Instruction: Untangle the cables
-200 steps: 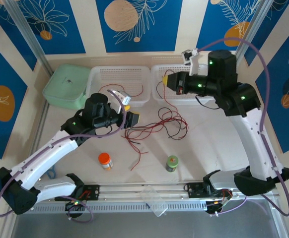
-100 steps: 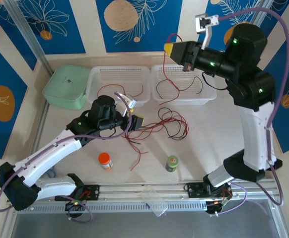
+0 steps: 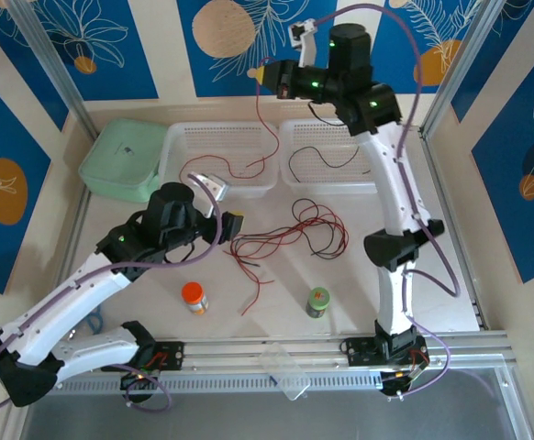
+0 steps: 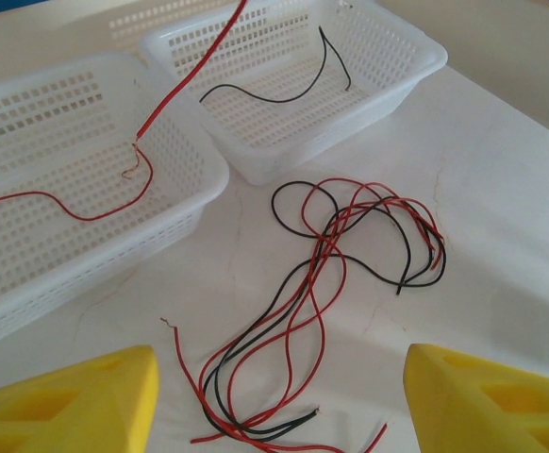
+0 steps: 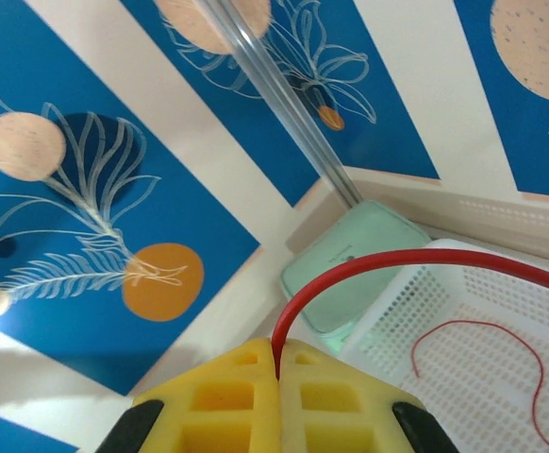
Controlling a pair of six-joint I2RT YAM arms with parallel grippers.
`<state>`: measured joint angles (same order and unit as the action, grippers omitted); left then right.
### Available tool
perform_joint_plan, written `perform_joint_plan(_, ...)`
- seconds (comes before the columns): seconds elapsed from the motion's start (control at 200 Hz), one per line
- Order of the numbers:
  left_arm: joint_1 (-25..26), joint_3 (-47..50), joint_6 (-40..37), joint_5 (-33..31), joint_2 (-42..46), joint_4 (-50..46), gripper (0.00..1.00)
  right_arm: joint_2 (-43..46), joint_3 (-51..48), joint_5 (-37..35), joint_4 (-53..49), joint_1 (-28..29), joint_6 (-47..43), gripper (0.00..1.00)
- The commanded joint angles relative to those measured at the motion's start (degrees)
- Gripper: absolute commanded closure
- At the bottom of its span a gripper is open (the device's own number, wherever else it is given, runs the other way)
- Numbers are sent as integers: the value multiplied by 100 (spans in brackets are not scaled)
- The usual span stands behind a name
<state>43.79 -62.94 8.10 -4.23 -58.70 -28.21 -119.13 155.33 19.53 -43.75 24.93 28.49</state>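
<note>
- Yellow fingers [image 5: 227, 401] of the right gripper [image 5: 277, 351] are pressed together, pinching a red cable [image 5: 369, 262] that curves out from between their tips.
- From above, the right gripper [image 3: 265, 71] is raised high at the back, in front of the blue wall panel. The red cable [image 3: 259, 119] hangs down from it towards the left basket [image 3: 221, 126].
- In the left wrist view, the bare lower end of that red cable [image 4: 185, 80] dangles over the left basket [image 4: 86, 264]. I cannot tell whether it touches the floor of the basket.
- The left gripper [image 4: 279, 377] has its yellow fingers [image 4: 76, 406] spread wide, with nothing between them. It hovers well above the near end of the tangle of cables [image 4: 350, 245].
- From above, the left gripper [image 3: 235, 223] sits just left of the tangle of cables [image 3: 294, 229]. The tangle is red and black strands looped together on the white table [image 3: 386, 302], in front of the baskets.
- A second red cable [image 4: 58, 203] lies inside the left basket.
- A black cable [image 4: 274, 90] lies inside the right basket [image 4: 416, 71], which stands just beside the left one.
- A green box [image 3: 120, 160] stands left of the baskets.
- An orange-lidded jar [image 3: 194, 296] and a green-lidded jar [image 3: 317, 301] stand upright near the front edge, well apart.
</note>
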Motion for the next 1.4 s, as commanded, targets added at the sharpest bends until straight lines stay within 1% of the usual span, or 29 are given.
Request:
perform_joint_plan(0.0, 45, -26, 103, -85, 112, -185, 31, -410, 320, 43, 357, 11, -225, 100)
perform_joint_plan(0.18, 43, 44, 246, 32, 172, -194, 31, -1173, 316, -357, 658, 241, -913, 100)
perform_joint_plan(0.3, 51, 105, 346, 88, 209, -177, 31, -1583, 316, -524, 743, 352, -1200, 100)
perform_joint_plan(0.58, 59, 141, 434, 133, 227, -133, 32, -2202, 181, -773, 530, 586, -1782, 100)
perform_joint_plan(0.915, 53, 172, 533, 71, 263, -249, 31, -2846, 21, -920, 103, 698, -1556, 100)
perform_joint_plan(1.231, 57, 98, 794, 78, -173, -597, 32, -3195, -43, -1034, -462, 709, -1474, 100)
perform_joint_plan(1.286, 67, 80, 798, 97, -224, -607, 32, -3204, -103, -1048, -486, 706, -1463, 96)
perform_joint_plan(1.321, 64, 65, 795, 98, -251, -620, 32, -3204, -127, -1056, -494, 706, -1462, 92)
perform_joint_plan(1.396, 63, 24, 806, 57, -312, -687, 32, -3221, -146, -1073, -531, 698, -1449, 78)
